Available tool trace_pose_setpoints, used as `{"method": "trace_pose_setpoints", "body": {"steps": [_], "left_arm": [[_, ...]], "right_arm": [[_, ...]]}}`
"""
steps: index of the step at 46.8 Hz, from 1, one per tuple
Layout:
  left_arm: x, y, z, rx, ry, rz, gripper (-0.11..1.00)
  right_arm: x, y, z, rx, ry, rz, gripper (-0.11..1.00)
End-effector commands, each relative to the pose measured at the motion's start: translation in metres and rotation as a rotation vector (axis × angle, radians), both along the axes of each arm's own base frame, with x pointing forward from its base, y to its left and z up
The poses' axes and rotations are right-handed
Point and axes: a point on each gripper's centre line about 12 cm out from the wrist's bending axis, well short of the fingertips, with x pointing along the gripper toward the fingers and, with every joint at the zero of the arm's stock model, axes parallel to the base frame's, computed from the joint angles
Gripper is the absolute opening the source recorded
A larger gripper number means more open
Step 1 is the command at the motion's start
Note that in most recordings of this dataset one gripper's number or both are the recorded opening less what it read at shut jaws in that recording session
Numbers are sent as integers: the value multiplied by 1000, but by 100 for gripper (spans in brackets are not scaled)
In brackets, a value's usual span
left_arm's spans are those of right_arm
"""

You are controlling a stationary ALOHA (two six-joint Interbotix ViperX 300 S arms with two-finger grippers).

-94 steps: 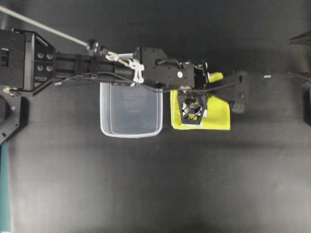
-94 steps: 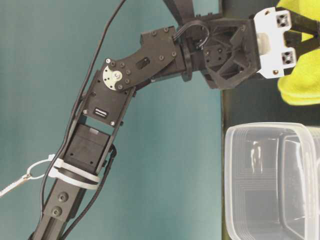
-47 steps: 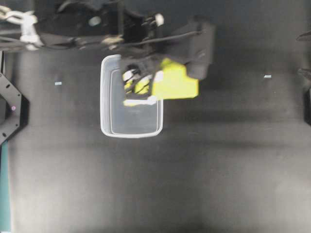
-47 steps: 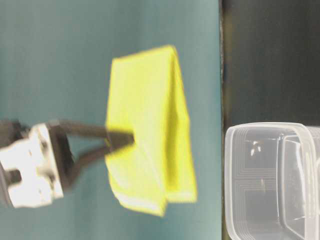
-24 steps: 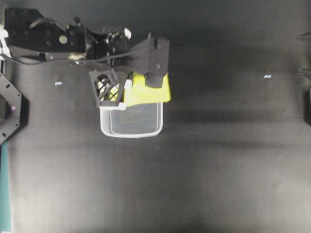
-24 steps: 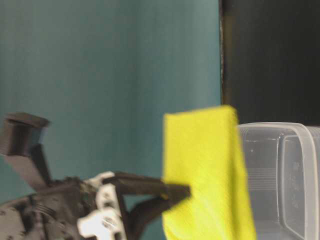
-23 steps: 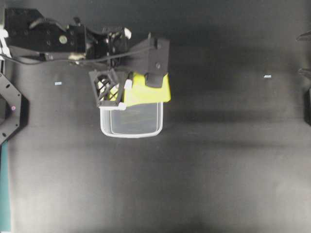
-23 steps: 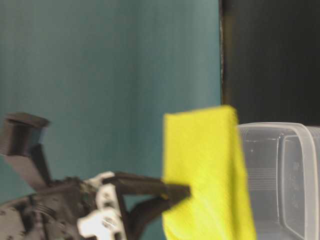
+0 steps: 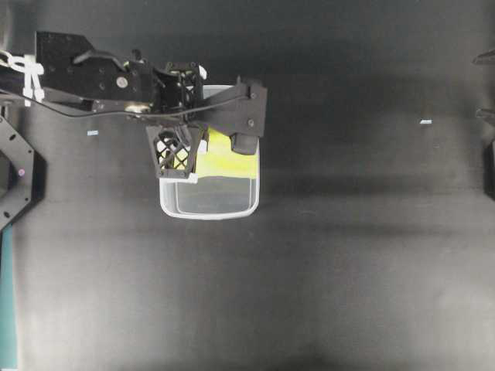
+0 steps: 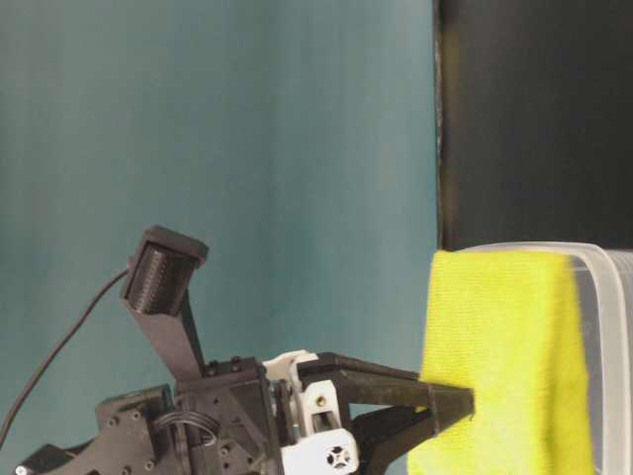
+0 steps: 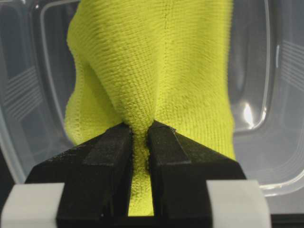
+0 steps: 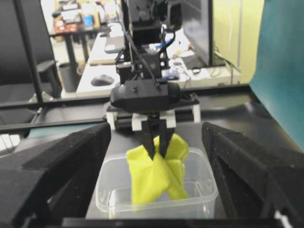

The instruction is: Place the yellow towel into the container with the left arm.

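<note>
Left arm: we saw the black left robot arm (image 9: 100, 77) reach in from the left over the tub, its lattice-patterned black gripper (image 11: 140, 142) pointing down.
Claw: we found its jaws clenched on a bunched fold of the bright yellow-green microfibre towel (image 11: 156, 71).
Container: the clear plastic rectangular tub (image 9: 209, 207) had the towel hanging into its far half, still pinched.
Right gripper: we saw its black fingers (image 12: 57, 166) spread wide, well apart from the tub.
Change: half a second before, we saw the towel higher, over the tub's far rim.
</note>
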Motion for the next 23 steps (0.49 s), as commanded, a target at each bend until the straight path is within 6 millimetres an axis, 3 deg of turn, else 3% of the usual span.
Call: {"method": "trace_pose_setpoints", "body": {"steps": [1, 4, 16, 19, 23], "left_arm": [[4, -3, 4, 4, -47, -8, 8], [3, -3, 3, 1, -51, -1, 15], [0, -3, 4, -3, -53, 14, 84], [0, -3, 12, -4, -73, 20, 90], [-3, -3, 31, -2, -126, 24, 88]], "right_arm": [[0, -1, 9, 1, -26, -3, 75], [0, 0, 10, -1, -28, -3, 75], [-2, -2, 13, -1, -42, -17, 75], [-4, -3, 16, -2, -54, -20, 75], [-5, -3, 19, -3, -64, -20, 75]]}}
